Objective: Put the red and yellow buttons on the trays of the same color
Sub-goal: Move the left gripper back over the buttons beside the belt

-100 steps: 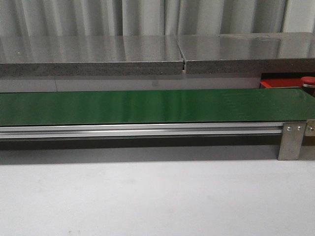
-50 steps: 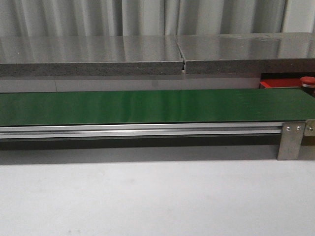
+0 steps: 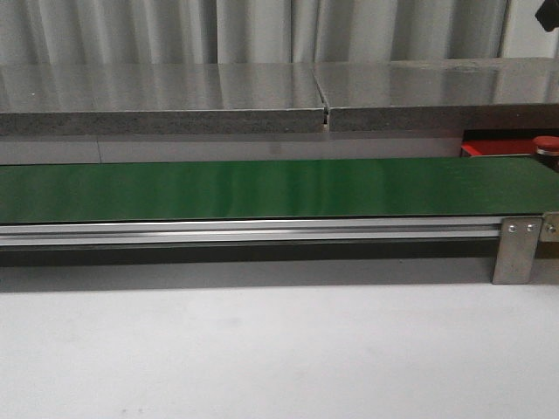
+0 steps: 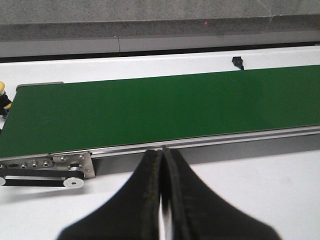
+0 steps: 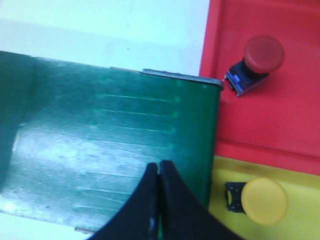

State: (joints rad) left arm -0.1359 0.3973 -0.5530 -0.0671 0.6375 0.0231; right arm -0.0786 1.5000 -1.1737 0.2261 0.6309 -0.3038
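Fingers of both arms pressed together, holding nothing: left gripper [image 4: 162, 155] hangs over the near rail of the long glossy green conveyor belt [image 4: 165, 110]; right gripper [image 5: 159, 167] sits above the belt's end, close to the trays.

Right wrist view: flat bright red plastic tray [image 5: 280, 115] carries a red-capped button on a dark base [image 5: 257, 60], lying tilted near the belt end. Flat yellow tray [image 5: 300, 180] adjoins it and carries a yellow-capped button [image 5: 262, 200]. Both colours match.

Front view: only a sliver of the red tray and its button shows at the far right, behind the belt. Belt bare in all views. A small yellow object [image 4: 2, 90] peeks past the belt's other end; cannot identify it.

Judgement: waiting step. Do it well by opening the jaws early, hovering low over the belt's centre line, and timing the close on the cap's sides as a button arrives. Risk: late closing lets it run off the end.
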